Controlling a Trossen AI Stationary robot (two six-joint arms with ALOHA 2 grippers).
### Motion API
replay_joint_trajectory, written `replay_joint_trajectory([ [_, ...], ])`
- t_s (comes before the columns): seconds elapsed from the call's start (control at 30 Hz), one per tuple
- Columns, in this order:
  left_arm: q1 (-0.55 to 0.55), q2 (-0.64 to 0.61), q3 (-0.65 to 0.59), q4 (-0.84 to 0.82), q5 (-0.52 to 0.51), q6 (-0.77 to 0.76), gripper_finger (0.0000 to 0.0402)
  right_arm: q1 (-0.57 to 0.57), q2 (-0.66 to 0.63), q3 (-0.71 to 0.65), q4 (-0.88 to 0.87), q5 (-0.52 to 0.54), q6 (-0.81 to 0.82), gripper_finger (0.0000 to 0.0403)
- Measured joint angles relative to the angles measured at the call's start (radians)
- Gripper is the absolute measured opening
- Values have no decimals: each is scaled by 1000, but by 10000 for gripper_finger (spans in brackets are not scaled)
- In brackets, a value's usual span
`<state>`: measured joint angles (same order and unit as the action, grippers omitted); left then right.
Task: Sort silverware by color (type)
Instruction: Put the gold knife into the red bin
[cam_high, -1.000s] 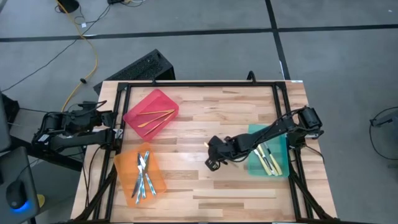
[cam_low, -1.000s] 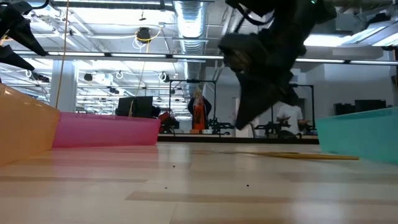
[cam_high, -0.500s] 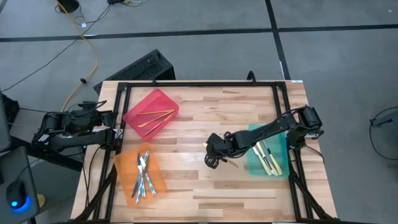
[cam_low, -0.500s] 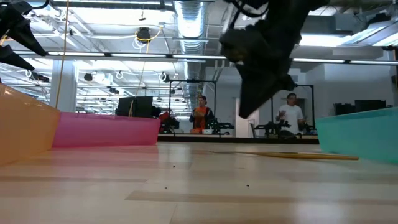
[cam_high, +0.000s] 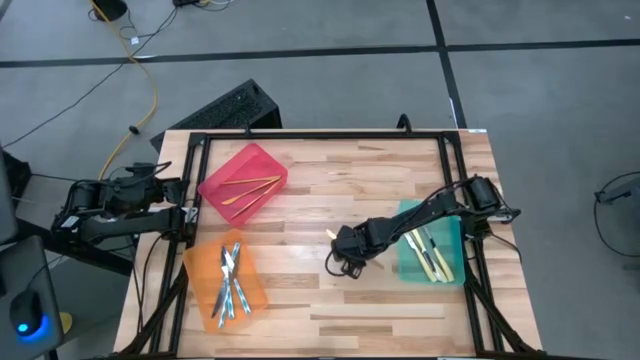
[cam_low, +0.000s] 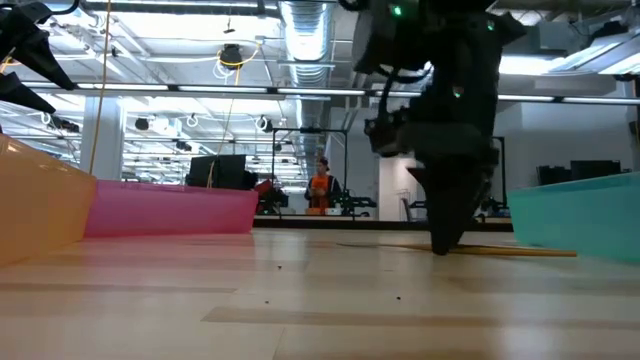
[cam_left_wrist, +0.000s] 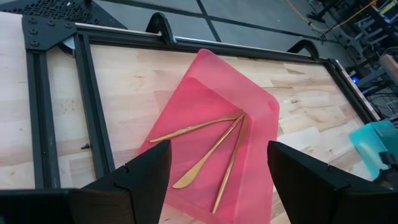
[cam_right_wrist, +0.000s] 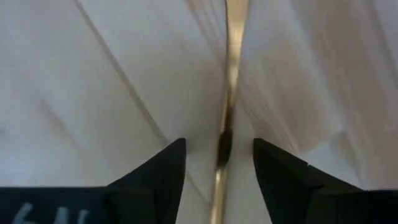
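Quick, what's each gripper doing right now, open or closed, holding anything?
Left gripper: open, empty, to the left of the red bin.
Right gripper: open, straddling a gold utensil on the table, not gripping.

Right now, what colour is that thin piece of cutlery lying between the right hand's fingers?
Gold. The cutlery piece shows best in the right wrist view.

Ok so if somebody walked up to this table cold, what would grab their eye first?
Probably the right gripper, down at mid-table with its fingers open on either side of a lone gold piece lying on the wood. Then the three bright bins: a red bin with gold cutlery at the far left, an orange bin with silvery pieces in front of it, and a green bin with yellow-handled ones on the right.
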<state>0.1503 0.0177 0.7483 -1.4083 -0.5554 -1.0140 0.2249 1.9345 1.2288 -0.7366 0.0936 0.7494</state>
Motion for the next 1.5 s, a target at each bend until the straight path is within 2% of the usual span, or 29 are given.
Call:
replay_joint_trajectory([
  [0.1,0,0,0,-1,-1,0,247,-2,38,3,-14,-54,-36,212],
  [0.2,0,0,0,0,0,0,247,0,53,4,-22,-72,-27,186],
  [0.3,0,0,0,0,0,0,247,2,54,4,-30,-61,12,130],
  [0.43,0,0,0,0,0,0,247,-6,47,2,-37,-56,43,34],
  [0.5,0,0,0,0,0,0,247,-9,46,2,-33,-59,43,16],
  [0.7,0,0,0,0,0,0,247,0,52,39,-38,-21,44,14],
  [0.9,0,0,0,-1,0,0,247,3,64,162,-8,32,-15,5],
  [1.23,0,0,0,0,0,0,247,-6,59,307,-11,63,-78,5],
  [1.33,0,0,0,0,-1,0,247,-10,59,314,-14,57,-78,22],
  [1.5,0,0,0,0,0,0,247,-4,65,315,-13,39,-104,80],
])
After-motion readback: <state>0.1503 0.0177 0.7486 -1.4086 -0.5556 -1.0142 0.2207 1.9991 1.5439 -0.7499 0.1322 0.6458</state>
